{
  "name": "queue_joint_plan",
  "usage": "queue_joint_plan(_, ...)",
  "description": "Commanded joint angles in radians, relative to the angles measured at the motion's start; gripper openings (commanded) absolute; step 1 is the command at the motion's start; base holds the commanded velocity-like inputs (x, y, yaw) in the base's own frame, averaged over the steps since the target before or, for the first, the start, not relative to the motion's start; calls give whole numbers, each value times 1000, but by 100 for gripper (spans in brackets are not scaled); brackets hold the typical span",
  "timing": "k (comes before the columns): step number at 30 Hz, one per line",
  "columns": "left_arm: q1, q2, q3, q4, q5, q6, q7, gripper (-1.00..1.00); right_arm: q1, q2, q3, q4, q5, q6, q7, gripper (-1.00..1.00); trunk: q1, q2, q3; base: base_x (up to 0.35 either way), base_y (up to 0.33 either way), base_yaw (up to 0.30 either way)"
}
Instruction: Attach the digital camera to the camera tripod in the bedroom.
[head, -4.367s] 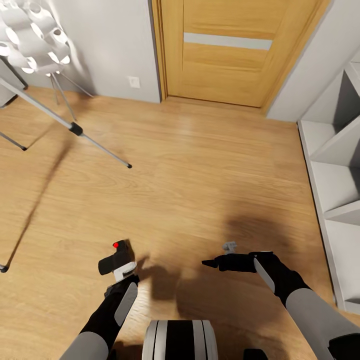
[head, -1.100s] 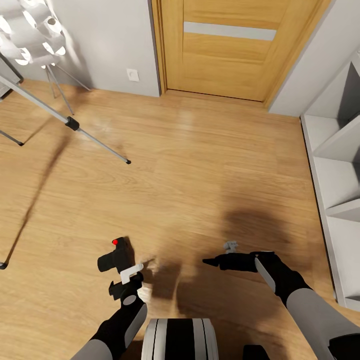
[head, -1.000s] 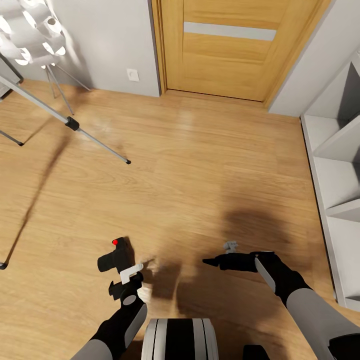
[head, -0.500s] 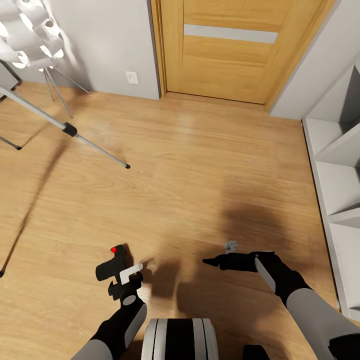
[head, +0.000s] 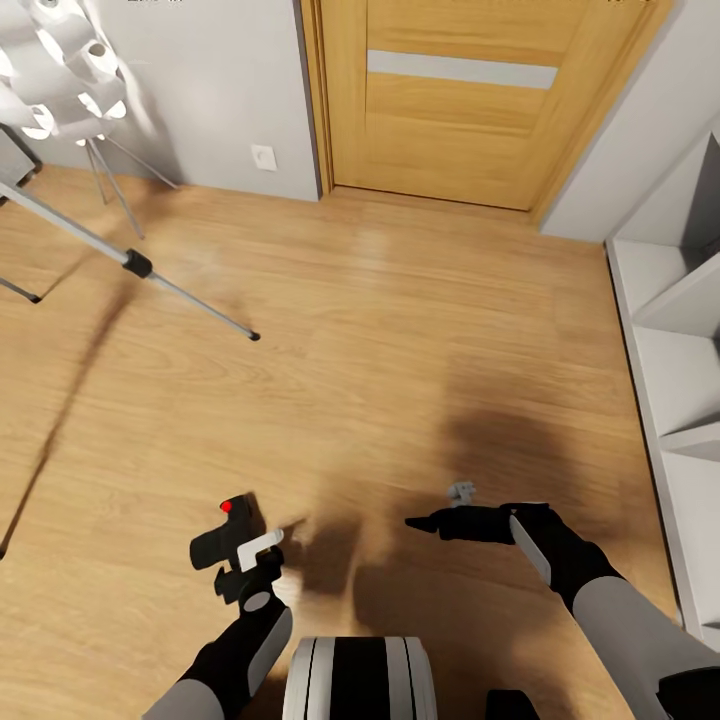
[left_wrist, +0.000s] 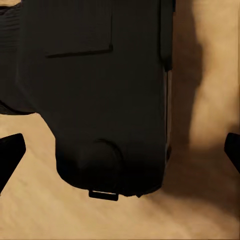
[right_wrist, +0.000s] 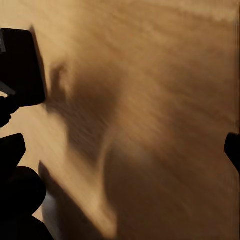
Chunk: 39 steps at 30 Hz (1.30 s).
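Observation:
The digital camera (head: 222, 540), black with a red dot on top, lies on the wood floor by my left gripper (head: 243, 558), which is wide open and clear of it. In the left wrist view the camera's dark body (left_wrist: 100, 100) sits between the two fingertips (left_wrist: 10, 155). My right gripper (head: 425, 522) hangs open and empty over the floor, its tip pointing towards the left arm. Of the camera tripod, one silver leg with a black joint (head: 137, 264) slants across the far left, its foot on the floor. The tripod's head is out of view.
A white ball lamp (head: 55, 70) on thin legs stands at the back left by the wall. A closed wooden door (head: 450, 100) is straight ahead. White shelving (head: 670, 330) lines the right side. Open wood floor (head: 380, 330) lies between.
The whole picture has drifted slightly, so the view itself has moved. The camera has sunk a little lower in the view. The right arm looks the same.

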Motion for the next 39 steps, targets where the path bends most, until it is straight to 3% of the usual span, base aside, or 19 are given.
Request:
queue_joint_plan(1, -1, 1, -6, 2, 10, -6, 6, 100, 0, -1, 5, -1, -10, 8, -2, 100, 0, 0, -1, 154, 0, 0)
queue_joint_plan(39, 0, 6, -4, 73, 18, -3, 3, 100, 0, -2, 5, -1, -10, 8, -1, 100, 0, 0, -1, 9, 0, 0)
